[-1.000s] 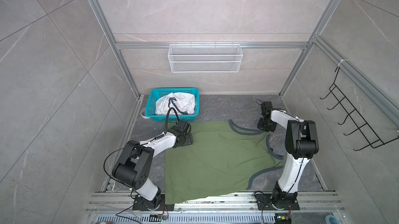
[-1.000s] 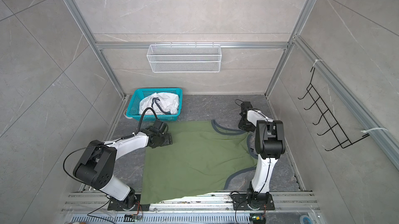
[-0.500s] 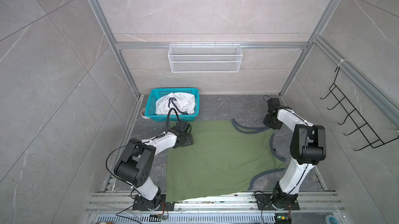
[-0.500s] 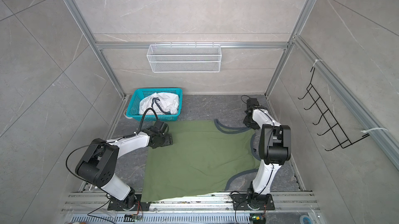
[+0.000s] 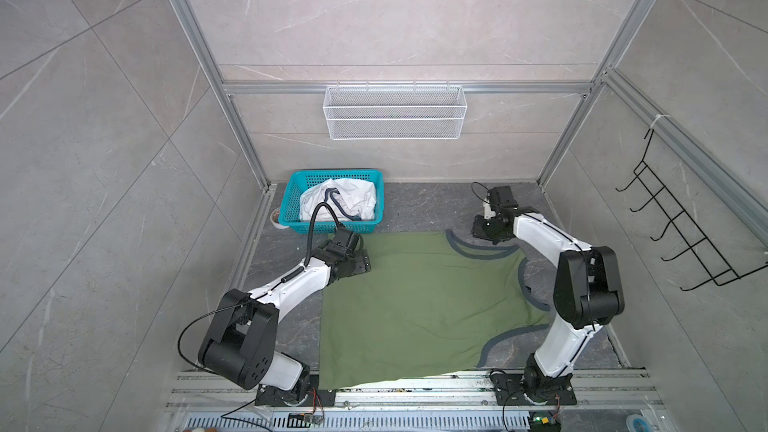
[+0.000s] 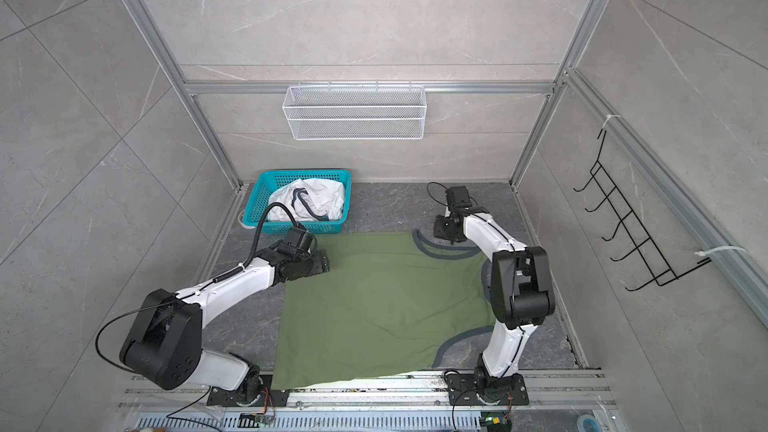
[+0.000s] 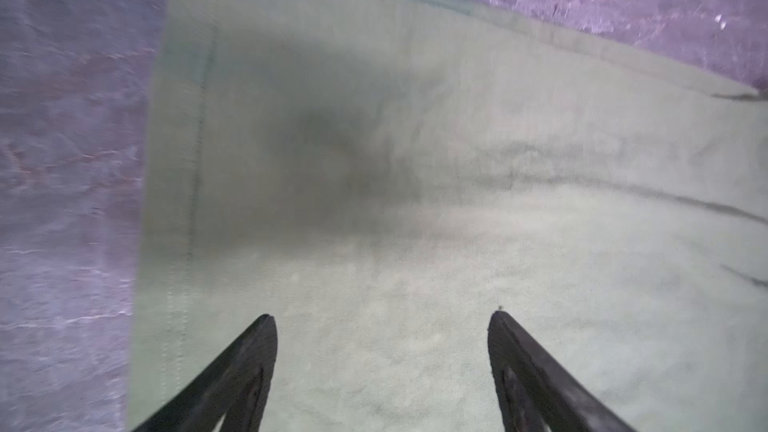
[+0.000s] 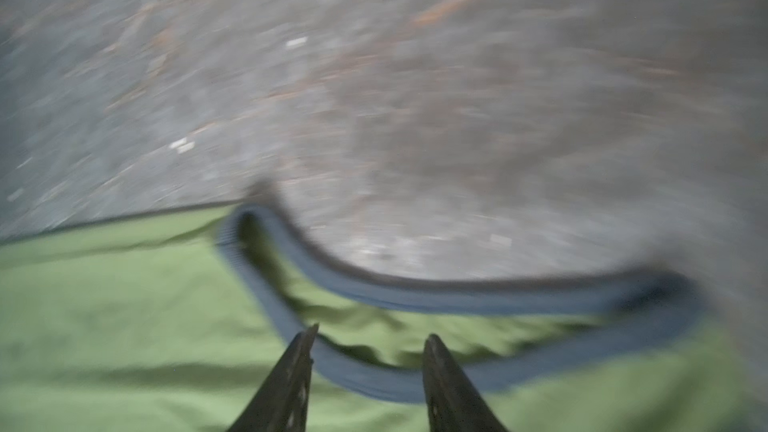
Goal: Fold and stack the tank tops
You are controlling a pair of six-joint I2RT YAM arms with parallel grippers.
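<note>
The olive green tank top (image 5: 415,305) (image 6: 374,305) lies spread flat on the dark table, with grey-trimmed straps at its far right. The white tank top (image 5: 345,201) (image 6: 316,197) sits crumpled in the teal basket (image 5: 291,201) (image 6: 257,201). My left gripper (image 5: 361,263) (image 6: 322,263) (image 7: 382,317) hovers open over the green top's far left corner, with nothing between its fingers. My right gripper (image 5: 478,228) (image 6: 440,228) (image 8: 371,332) is open just above the grey trim (image 8: 415,297) of the far strap, holding nothing.
A white wire basket (image 5: 395,122) hangs on the back wall. A black hook rack (image 5: 681,234) is mounted on the right wall. The green top's near hem reaches the aluminium rail (image 5: 415,388) at the front, between the two arm bases.
My right gripper carried the far strap toward the back right, then opened and let it go. The left gripper stayed open over the far left corner.
</note>
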